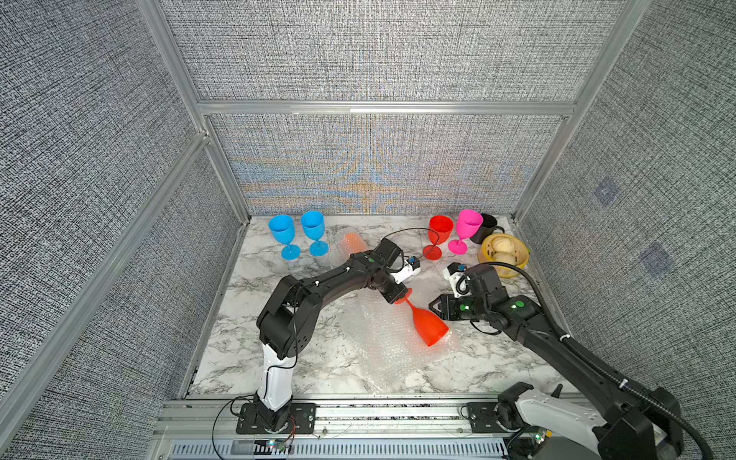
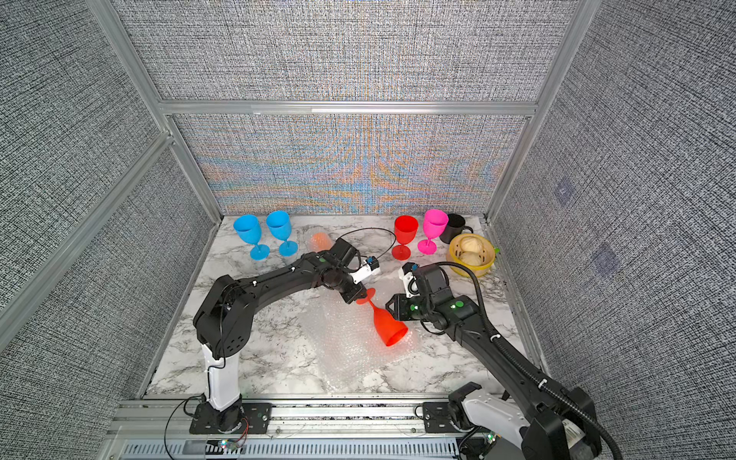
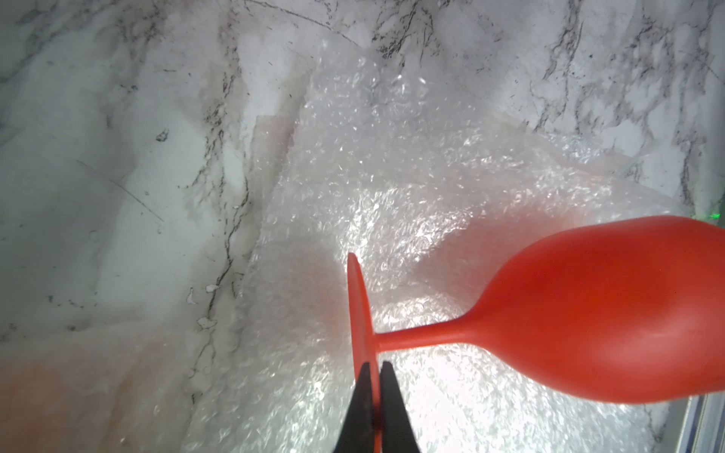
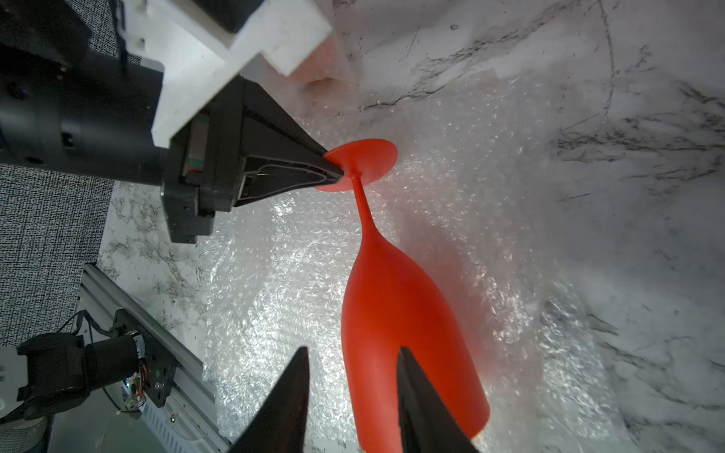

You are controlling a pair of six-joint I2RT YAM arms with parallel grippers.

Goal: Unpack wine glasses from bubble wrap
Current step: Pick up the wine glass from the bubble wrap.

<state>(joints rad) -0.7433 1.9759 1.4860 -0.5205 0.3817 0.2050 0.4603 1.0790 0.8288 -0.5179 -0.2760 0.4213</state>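
left hand (image 3: 376,366) pinches the red goblet (image 3: 588,313) by its foot over bubble wrap (image 3: 392,176); right hand (image 4: 353,353) gapes beside it.

On bubble wrap (image 2: 338,354), a sideways red goblet (image 2: 388,328), foot tight in the left pincer (image 2: 361,297)

Both top views hang high above the robot's edge of the table (image 1: 231,358), tilted steeply down and facing the back wall (image 1: 378,167), far enough off to hold the whole marbled surface; they overlap almost entirely (a slight sideways shift apart); the left wrist camera sits just behind the left gripper (image 3: 376,364), very near the bubble wrap (image 3: 392,176), looking along its jaws; the right wrist camera peers past the right gripper (image 4: 353,349), low and close over that same sheet; all four views share the lying red goblet (image 1: 428,326).
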